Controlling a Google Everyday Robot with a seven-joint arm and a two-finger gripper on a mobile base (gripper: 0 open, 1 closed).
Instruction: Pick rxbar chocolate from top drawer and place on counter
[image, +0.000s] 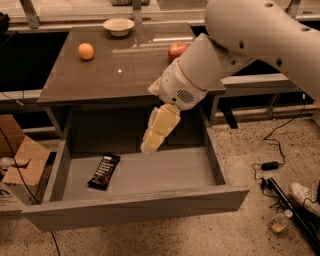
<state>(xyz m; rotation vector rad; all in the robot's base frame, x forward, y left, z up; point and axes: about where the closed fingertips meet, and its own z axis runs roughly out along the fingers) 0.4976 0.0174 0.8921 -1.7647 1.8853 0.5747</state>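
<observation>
Top drawer (135, 207) stands pulled out toward the near side, w/ rxbar chocolate (104, 171) flat on its floor at left, near the left wall & apart from the front panel; open floor runs from bar to right wall. Gripper (151, 145) hangs over drawer's far-centre, tip angled down-left, right of bar, clear of both side walls; can't tell how far it's open, bar not in it. Counter (115, 75) near edge overhangs drawer's far end.

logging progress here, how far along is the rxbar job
Done: the top drawer stands open. Under way: the gripper hangs over the drawer, right of the rxbar chocolate, not touching it. Left: grasp the bar, lift it, set it on the counter.
</observation>
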